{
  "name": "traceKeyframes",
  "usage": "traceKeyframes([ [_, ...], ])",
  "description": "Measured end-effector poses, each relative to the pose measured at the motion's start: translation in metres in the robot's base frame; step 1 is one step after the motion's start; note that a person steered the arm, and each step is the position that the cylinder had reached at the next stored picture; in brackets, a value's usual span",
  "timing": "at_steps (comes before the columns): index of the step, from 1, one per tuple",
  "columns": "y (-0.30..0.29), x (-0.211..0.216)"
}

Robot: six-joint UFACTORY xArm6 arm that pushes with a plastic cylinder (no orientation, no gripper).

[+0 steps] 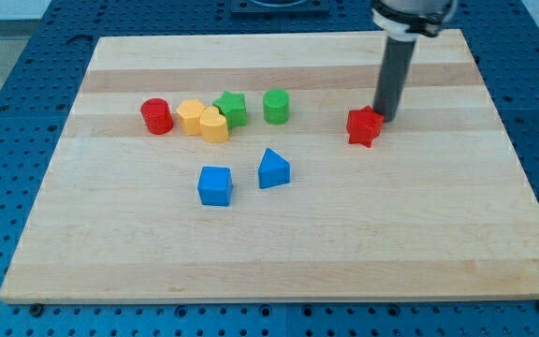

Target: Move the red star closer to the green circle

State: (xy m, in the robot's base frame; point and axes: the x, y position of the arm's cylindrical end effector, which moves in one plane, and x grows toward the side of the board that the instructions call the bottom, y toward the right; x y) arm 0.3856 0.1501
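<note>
Contact sits at the small red wooden star's [364, 125] two o'clock edge, where my jawless tip [383, 119] touches; light, rigid, it should slide toward the green cylinder [276, 106] at nine o'clock

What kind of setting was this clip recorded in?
Probably a robotics lab bench: a wooden board lies on a blue perforated table, holding small coloured blocks such as the red star and green circle, with my tip beside the star.

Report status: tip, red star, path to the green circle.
My tip at red star, on its right side. Green circle off to view's left, apart. Nothing between them.
</note>
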Motion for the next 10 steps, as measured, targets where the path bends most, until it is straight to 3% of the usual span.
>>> traceKeyframes([
  [1, 0.018, 0.026],
  [3, -0.006, 0.051],
  [7, -0.061, -0.018],
  [10, -0.028, -0.037],
])
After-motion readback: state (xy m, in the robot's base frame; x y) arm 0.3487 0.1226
